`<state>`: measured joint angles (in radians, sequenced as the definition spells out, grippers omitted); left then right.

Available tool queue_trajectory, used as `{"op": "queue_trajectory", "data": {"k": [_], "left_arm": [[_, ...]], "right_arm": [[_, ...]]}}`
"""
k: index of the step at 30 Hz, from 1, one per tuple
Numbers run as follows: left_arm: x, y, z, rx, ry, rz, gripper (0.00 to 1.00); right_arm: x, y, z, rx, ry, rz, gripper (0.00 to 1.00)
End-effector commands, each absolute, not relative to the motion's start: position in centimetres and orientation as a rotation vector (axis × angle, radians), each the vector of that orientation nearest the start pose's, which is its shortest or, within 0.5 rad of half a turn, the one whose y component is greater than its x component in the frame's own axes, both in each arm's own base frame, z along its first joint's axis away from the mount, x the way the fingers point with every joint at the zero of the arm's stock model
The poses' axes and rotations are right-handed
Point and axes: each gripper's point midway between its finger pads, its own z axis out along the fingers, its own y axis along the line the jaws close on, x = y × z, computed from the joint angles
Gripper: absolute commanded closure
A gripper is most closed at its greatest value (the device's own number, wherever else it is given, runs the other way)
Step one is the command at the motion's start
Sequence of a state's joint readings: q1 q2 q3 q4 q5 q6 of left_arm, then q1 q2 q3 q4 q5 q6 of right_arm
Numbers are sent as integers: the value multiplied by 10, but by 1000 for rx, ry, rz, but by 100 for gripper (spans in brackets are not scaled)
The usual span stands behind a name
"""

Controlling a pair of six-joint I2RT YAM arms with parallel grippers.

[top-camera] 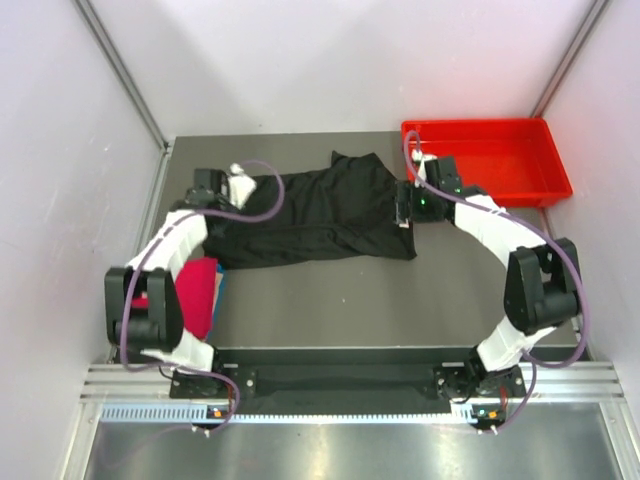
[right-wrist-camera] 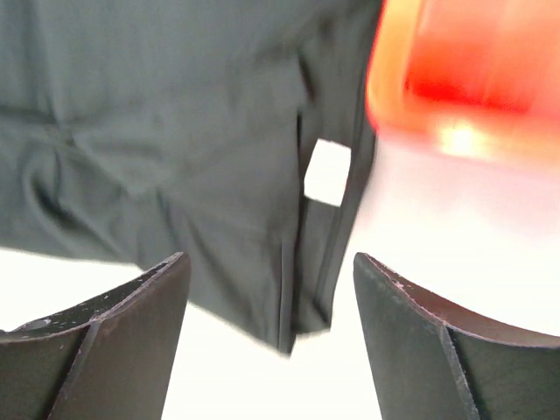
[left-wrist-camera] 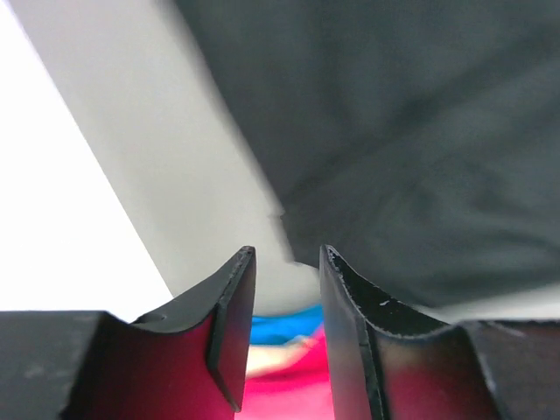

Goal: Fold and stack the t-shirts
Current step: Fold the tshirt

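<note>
Nearest the lens in the left wrist view, the left gripper (left-wrist-camera: 287,254) has its two black fingers parted by only a narrow slit, with nothing between them. The right gripper (right-wrist-camera: 271,262) has its two fingers spread wide and likewise grips nothing.

Four soft cloth shirts show: black, crimson, beige and blue. The plain black short-sleeved t-shirt (top-camera: 310,215) lies spread and rumpled on the flat grey table (top-camera: 350,300), towards the far side, and reaches from one gripper to the other. The left gripper is at the shirt's far left end. Its wrist view shows a corner of the black cloth just beyond the fingertips, not between them. The right gripper is over the shirt's right edge, and in the right wrist view a hem and a seam run down between its spread fingers. Whether either gripper touches the cloth, I cannot tell.

The crimson red t-shirt (top-camera: 195,295) lies folded flat at the near left, partly hidden by the left arm (top-camera: 170,250), just near of the black one's left end. The blue t-shirt (top-camera: 219,290) shows only as a thin edge along the crimson one's right side.

One rigid red plastic tray (top-camera: 500,160) sits at the far right corner of the table, just right of the right gripper.
</note>
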<state>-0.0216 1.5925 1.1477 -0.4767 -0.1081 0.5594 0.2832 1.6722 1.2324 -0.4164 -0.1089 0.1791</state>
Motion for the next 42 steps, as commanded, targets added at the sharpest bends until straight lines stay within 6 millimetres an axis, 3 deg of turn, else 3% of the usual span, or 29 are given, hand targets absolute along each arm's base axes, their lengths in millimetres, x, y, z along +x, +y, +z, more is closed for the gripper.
{"op": "queue_trajectory", "data": {"k": [1, 2, 5, 10, 16, 21, 23, 24, 25, 27, 28, 32, 34, 38, 42], "left_arm": [[355, -11, 85, 1019, 2380, 315, 60], [338, -11, 66, 1101, 2406, 338, 59], [330, -12, 50, 1175, 2392, 446, 57], [334, -18, 43, 1161, 2393, 422, 55], [316, -21, 17, 1240, 2439, 357, 56], [306, -21, 5, 1281, 2461, 328, 60], [308, -21, 4, 1274, 2455, 330, 65], [307, -21, 0, 1268, 2463, 325, 73], [308, -22, -2, 1262, 2462, 327, 87], [310, -22, -5, 1239, 2479, 324, 100], [311, -23, -5, 1232, 2480, 323, 100], [307, -24, -5, 1222, 2485, 304, 100], [304, -31, 2, 1216, 2467, 248, 100], [273, -53, 12, 1308, 2457, 57, 100], [241, -64, 19, 1400, 2445, -42, 100]], "right_arm": [[370, 145, 98, -98, 2500, 385, 25], [358, 143, 86, -85, 2533, 390, 24], [350, 139, 72, -63, 2548, 384, 22], [346, 142, 50, -41, 2587, 420, 25], [336, 134, 30, 32, 2607, 478, 55], [330, 132, 24, 85, 2615, 551, 63], [330, 130, 21, 97, 2623, 555, 64], [329, 130, 19, 98, 2626, 564, 68], [331, 129, 17, 103, 2622, 573, 79], [329, 121, 11, 166, 2625, 609, 91], [332, 111, 11, 212, 2608, 615, 100], [317, 89, 11, 305, 2606, 611, 100], [309, 83, 20, 320, 2600, 592, 100], [283, 85, 23, 379, 2641, 634, 100], [255, 75, 31, 418, 2721, 573, 100]]}}
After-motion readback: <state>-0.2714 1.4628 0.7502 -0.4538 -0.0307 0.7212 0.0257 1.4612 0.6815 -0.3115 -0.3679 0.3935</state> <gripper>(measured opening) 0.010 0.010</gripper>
